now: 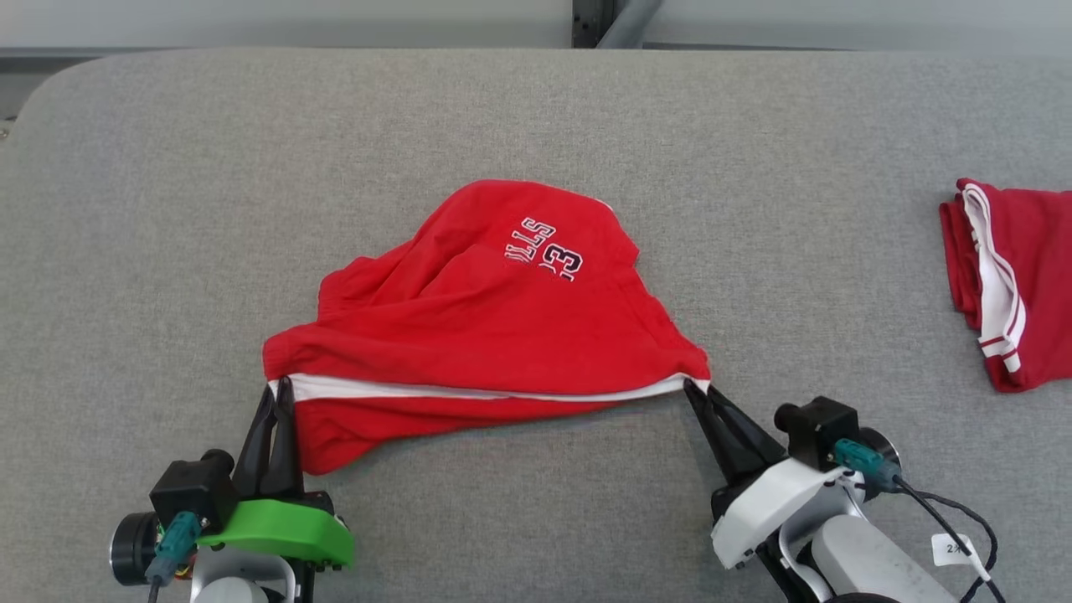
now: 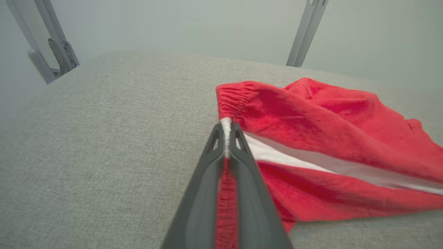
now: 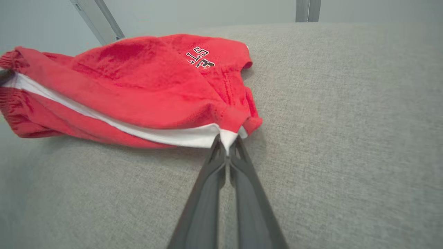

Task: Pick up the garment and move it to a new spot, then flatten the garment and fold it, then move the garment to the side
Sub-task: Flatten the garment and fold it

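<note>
Head cam up high, looking down over the grey counter (image 1: 167,209). Wrist cams low and close, facing across it from opposite ends of the red shorts (image 1: 502,335).

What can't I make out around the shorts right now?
Head view: the second red garment is cut off by the right edge.
Every view: the shorts' underside, covered by their own top layer.
Head view: the print, tilted, partly lost in a fold.

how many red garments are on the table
2. One red garment lies in the middle of the table, its white-striped edge pinched by the left end effector and right end effector. A folded garment sits at the right edge, partly cut off by the frame.
</note>
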{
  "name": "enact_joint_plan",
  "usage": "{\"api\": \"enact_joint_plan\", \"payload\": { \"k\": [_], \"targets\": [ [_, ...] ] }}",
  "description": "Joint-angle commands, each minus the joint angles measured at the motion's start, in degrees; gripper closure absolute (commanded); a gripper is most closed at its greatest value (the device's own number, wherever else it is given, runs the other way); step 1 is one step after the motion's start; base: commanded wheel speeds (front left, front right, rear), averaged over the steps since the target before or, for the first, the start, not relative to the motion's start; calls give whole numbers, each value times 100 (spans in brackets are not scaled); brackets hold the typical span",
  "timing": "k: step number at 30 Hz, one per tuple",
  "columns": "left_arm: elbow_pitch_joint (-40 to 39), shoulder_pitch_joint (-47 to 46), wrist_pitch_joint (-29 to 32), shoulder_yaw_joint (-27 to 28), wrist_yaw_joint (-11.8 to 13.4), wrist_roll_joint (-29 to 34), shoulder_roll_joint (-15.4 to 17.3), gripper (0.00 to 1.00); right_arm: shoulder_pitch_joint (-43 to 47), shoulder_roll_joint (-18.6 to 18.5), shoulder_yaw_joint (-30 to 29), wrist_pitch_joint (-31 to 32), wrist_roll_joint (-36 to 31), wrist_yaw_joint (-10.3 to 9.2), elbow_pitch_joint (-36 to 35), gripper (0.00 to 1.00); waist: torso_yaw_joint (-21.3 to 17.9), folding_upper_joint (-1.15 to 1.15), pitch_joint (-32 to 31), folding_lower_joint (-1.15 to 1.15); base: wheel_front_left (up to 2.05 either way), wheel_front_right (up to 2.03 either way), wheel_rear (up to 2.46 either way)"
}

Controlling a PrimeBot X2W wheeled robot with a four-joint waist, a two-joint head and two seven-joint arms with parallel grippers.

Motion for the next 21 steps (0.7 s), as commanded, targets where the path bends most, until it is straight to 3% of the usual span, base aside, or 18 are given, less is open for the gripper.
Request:
{"api": "enact_joint_plan", "payload": {
  "k": [1,8,15,21],
  "targets": [
    [-95,-45,4,57,-52,87,24,100,39,-25,-32,3,69,-11,-171,100,-106,0,-292,0,0,0,0],
    [-620,-410,5,233,-369,484,177,100,-423,-306,-102,3,240,-12,-1012,100,-320,0,-922,0,0,0,0],
    [-1021,-1526,5,-116,-501,574,989,100,-1458,-724,-201,3,535,-12,-1649,100,-475,0,-1212,0,0,0,0],
    [-749,-2569,53,-750,-498,150,1704,100,-2321,-941,-142,23,572,-11,-1583,100,-539,0,-993,0,0,0,0]
  ]
}}
